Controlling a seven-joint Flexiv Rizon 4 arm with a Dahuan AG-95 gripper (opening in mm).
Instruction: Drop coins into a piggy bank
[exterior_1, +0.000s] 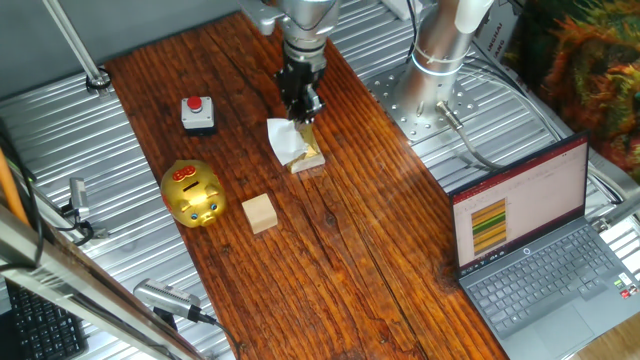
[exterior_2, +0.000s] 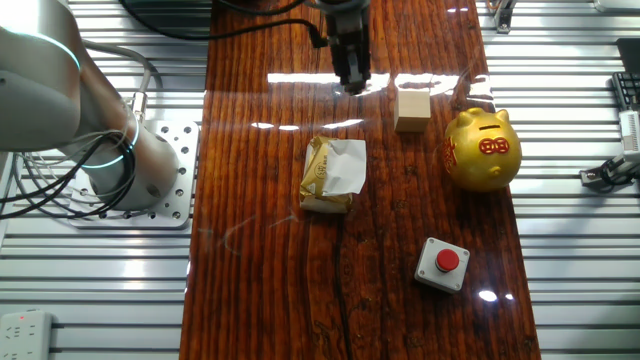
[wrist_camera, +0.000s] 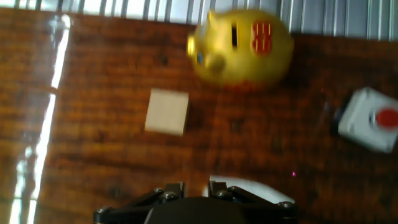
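From one fixed view, we see our gripper (exterior_1: 303, 108) hanging over a white wrapped packet (exterior_1: 294, 146) on the bench (exterior_1: 400, 230); the piggy bank (exterior_1: 194, 193) stands well apart, beside a wooden cube (exterior_1: 260, 213). From the other fixed view, the gripper (exterior_2: 351, 80) shows no coin, and we cannot tell how the jaws stand. In the hand view the bank's slot (wrist_camera: 235, 37) faces up; we judge a coin should travel edge-on, lined up with that slot.

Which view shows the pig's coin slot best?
The hand view: the pig's dark slot faces the camera. The other fixed view shows it smaller; in one fixed view it cannot be made out.
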